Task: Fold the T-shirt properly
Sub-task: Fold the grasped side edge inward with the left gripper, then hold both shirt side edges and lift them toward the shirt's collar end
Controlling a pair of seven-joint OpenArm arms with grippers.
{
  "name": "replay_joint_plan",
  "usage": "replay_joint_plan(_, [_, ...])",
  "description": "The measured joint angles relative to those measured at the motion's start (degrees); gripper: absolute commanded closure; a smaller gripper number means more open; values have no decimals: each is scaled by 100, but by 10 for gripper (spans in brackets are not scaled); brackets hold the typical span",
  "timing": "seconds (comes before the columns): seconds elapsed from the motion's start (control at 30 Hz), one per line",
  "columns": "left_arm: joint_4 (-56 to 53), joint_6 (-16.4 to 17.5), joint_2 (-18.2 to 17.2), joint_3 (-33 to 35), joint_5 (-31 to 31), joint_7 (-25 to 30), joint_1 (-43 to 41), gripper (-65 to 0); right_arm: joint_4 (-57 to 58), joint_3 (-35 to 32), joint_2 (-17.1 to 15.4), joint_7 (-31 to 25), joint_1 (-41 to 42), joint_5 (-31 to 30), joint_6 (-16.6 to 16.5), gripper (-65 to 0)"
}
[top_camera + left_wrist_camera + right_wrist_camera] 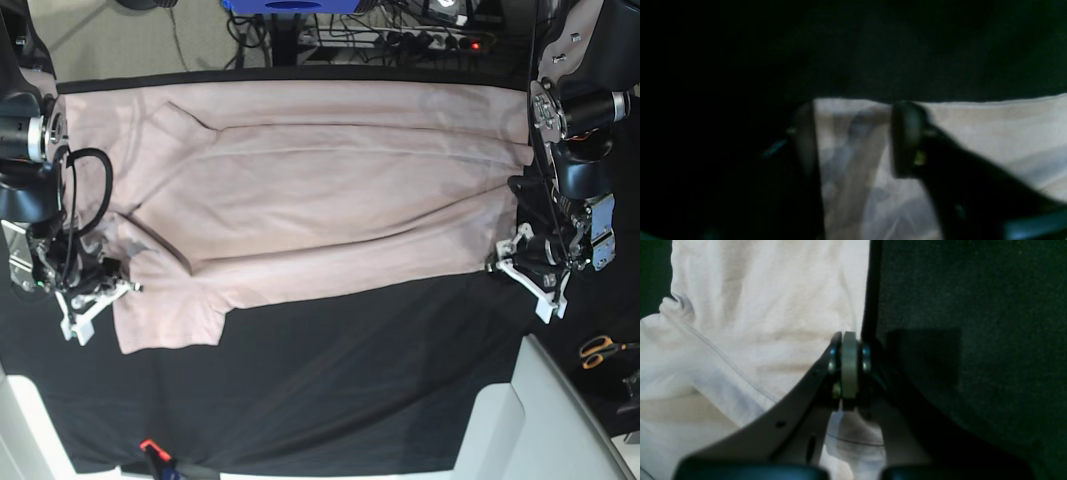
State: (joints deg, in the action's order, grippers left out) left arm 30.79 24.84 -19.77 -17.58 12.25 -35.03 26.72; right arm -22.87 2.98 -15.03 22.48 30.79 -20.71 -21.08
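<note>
The pale pink T-shirt lies spread flat across the black table cloth, hem at the right of the base view, sleeves at the left. My left gripper sits at the near hem corner. In the left wrist view its jaws stand apart, with the shirt's corner lying between the two dark fingers. At the near sleeve, my right gripper is shut. Seen from the right wrist, the pads press together where the shirt's edge runs into them.
Orange-handled scissors lie off the table at the right. A white surface borders the near right corner. Cables and a power strip run behind the far edge. A small red object sits at the near edge.
</note>
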Motion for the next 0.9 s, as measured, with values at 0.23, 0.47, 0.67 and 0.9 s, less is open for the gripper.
replay_joint_plan(0.23, [-431,22,-57,-11,28,531,33,0,0,0,0,-2,-2,-2,0,-11])
replay_joint_plan(0.47, [-310,7,-22,13,-35,356,125,0,-496,0,15,83,-127,24,33,-9])
replay_joint_plan(0.67, [-57,2,48,66,-129,114,450,0,-1047,0,11,90,-144,22,28,-9])
replay_joint_plan(0.9, [-24,2,33,66,-127,74,857,0,-1054,-17,2,109,-46,24,48,-9])
